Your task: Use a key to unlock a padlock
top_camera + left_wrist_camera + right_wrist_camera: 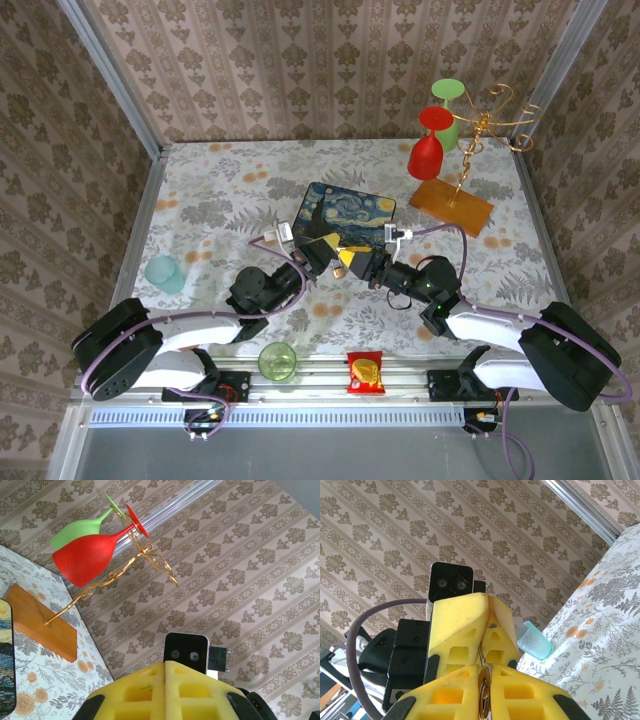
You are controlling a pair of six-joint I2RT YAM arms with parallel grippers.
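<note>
Both of your grippers are meeting nose to nose over the table [200, 200], just in front of the starry-night box [345, 212]. Your left gripper [320, 250] is showing its jaws closed tip to tip; whether they are pinching anything, you cannot tell. Your right gripper [483, 669] is closing on a thin brass-gold piece seen edge on [483, 696], with a fine silver sliver [480, 656] rising toward the left fingertips [470, 620]. No key is showing itself clearly, and you are probably looking at an early stage. The lock is hanging at the front of the box, and inserting the key, turning it and freeing the shackle are all looking undone.
</note>
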